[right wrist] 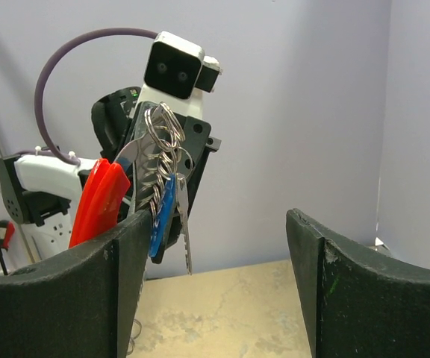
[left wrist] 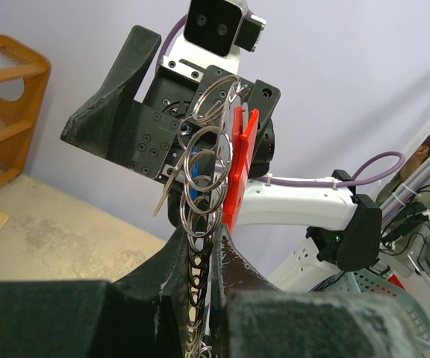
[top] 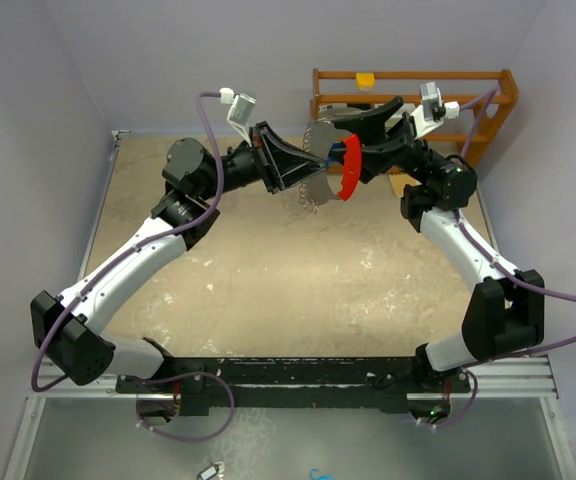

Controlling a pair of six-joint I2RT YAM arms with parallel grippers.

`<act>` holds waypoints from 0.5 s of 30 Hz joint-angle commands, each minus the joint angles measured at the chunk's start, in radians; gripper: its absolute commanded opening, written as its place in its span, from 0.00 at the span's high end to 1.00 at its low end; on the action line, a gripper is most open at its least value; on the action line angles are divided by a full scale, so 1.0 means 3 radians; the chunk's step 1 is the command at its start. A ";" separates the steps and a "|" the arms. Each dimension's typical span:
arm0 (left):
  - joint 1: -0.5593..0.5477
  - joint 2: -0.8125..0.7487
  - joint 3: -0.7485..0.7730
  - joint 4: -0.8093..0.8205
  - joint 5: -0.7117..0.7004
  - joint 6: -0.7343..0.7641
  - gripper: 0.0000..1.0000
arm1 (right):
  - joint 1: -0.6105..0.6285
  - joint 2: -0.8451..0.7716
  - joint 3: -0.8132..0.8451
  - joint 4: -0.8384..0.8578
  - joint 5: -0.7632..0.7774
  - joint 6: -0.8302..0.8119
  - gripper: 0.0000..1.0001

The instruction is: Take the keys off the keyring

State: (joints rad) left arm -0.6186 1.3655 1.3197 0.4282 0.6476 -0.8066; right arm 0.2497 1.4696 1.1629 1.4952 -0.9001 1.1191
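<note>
My left gripper (top: 306, 165) is shut on the keyring's chain of silver rings (left wrist: 202, 195), held high above the table; the rings run down between its fingertips (left wrist: 234, 257). The curved red grip on the keyring's grey plate sits beside the rings and also shows in the left wrist view (left wrist: 237, 168). In the right wrist view the blue-headed key (right wrist: 163, 215) and a plain silver key (right wrist: 184, 231) hang from the ring cluster (right wrist: 160, 145). My right gripper (top: 346, 140) is open wide and empty; the keyring hangs just beyond its left finger (right wrist: 122, 283).
A wooden rack (top: 478, 95) with a yellow item (top: 366, 79) stands at the back right, close behind my right arm. The mottled tan table (top: 268, 270) lies below. Purple walls close in on the left, right and far sides.
</note>
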 commanded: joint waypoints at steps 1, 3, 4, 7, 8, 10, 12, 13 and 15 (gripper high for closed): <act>0.0083 0.0212 -0.0065 -0.0270 -0.0577 0.0109 1.00 | 0.0109 -0.0257 0.0198 0.1041 -0.0153 0.0140 0.24; 0.0083 0.0242 -0.0059 -0.0275 -0.0583 0.0125 1.00 | 0.0109 -0.0253 0.0208 0.1042 -0.0172 0.0158 0.25; 0.0083 0.0253 -0.0058 -0.0269 -0.0581 0.0122 1.00 | 0.0109 -0.0251 0.0213 0.1040 -0.0182 0.0164 0.26; 0.0083 0.0297 -0.0056 -0.0210 -0.0555 0.0084 1.00 | 0.0109 -0.0228 0.0236 0.1042 -0.0198 0.0206 0.29; 0.0086 0.0321 -0.0056 -0.0187 -0.0549 0.0067 1.00 | 0.0113 -0.0219 0.0246 0.1042 -0.0207 0.0234 0.30; 0.0083 0.0344 -0.0054 -0.0140 -0.0539 0.0037 1.00 | 0.0114 -0.0198 0.0264 0.1040 -0.0239 0.0274 0.32; 0.0083 0.0361 -0.0048 -0.0104 -0.0538 0.0024 1.00 | 0.0123 -0.0189 0.0284 0.1041 -0.0262 0.0298 0.36; 0.0083 0.0370 -0.0049 -0.0087 -0.0538 0.0016 1.00 | 0.0129 -0.0185 0.0290 0.1041 -0.0278 0.0307 0.41; 0.0085 0.0382 -0.0036 -0.0073 -0.0544 0.0011 1.00 | 0.0129 -0.0184 0.0293 0.1044 -0.0291 0.0323 0.50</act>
State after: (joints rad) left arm -0.6220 1.4162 1.3197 0.4999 0.6651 -0.8307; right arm 0.2481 1.4704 1.1637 1.4944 -0.9176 1.1580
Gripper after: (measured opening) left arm 0.070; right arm 0.567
